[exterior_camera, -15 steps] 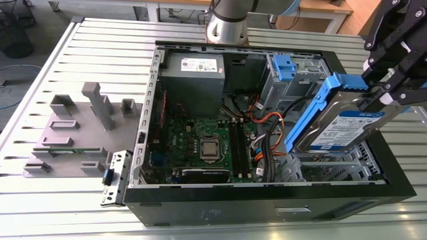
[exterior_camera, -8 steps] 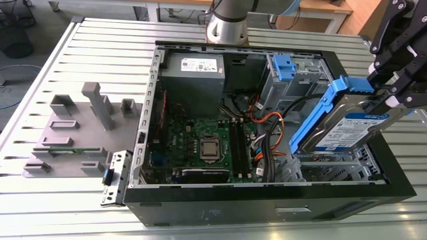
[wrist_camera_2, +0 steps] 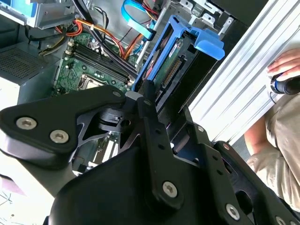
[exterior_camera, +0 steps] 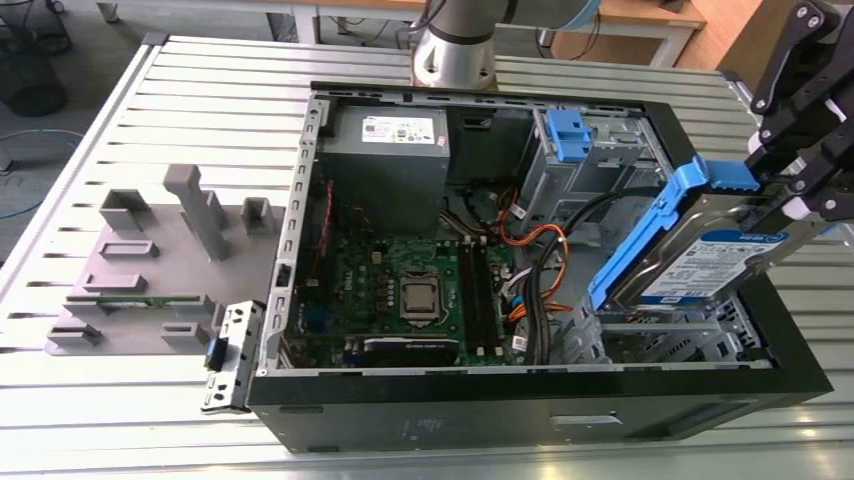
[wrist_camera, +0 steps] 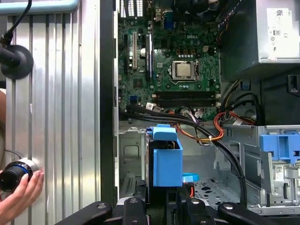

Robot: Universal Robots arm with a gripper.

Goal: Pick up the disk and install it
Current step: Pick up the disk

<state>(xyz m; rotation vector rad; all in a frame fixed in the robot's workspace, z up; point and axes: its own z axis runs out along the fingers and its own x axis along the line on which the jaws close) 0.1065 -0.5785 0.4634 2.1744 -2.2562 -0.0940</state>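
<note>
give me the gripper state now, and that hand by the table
Gripper: shut on the disk, held tilted over the open case.
Hand: cupped around a small dark round object.

The silver disk (exterior_camera: 707,262), blue rails on its sides, white-and-blue label facing sideways, hangs tilted above the open computer case (exterior_camera: 534,408).

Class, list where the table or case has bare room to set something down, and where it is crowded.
Bare: the table slats between the grey fixture and the far edge, and the strip along the case nearest the camera. Crowded: the cables between the motherboard and the disk held by the end effector.
</note>
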